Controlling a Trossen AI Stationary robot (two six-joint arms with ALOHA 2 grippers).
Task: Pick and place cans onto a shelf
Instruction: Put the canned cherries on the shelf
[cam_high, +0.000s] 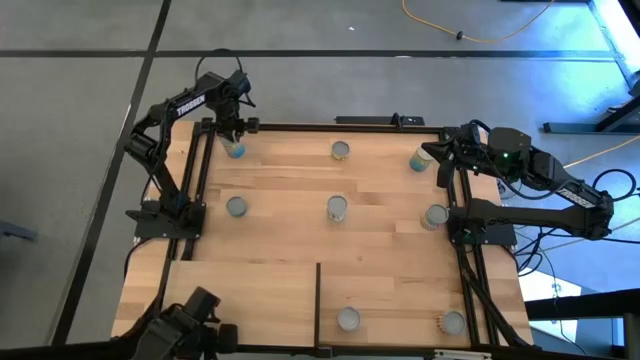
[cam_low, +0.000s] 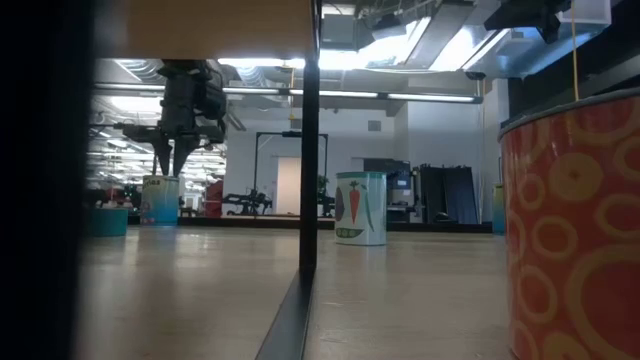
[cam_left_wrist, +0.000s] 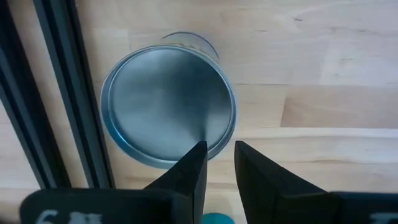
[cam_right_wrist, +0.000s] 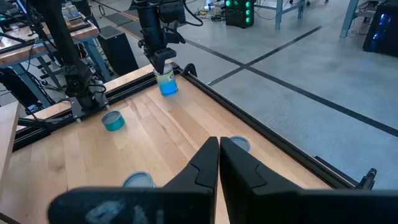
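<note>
The can I am after stands upright on the tabletop at its far left corner, just beside the black rail and well apart from the shelf at the near end. My worry is the grip. My left tool hangs right above the can with its tips over the rim nearest me, not over the middle, and its 2 fingers are only a little parted, with a narrow gap between them. That gap looks far too slim to go around the body, so I judge the only hold on offer is a pinch on the rim. A pinch like that could let the can swing or slip out on the long carry to the shelf. If I press down off-centre I may tip it, or shove it against the rail. I cannot tell whether the tips touch the lid yet. The left arm is folded back over the corner, wrist bent so the fingers point straight down. My right tool waits at the far right corner beside another can, fingers pressed together on nothing, pointing across the tabletop toward the left arm.
</note>
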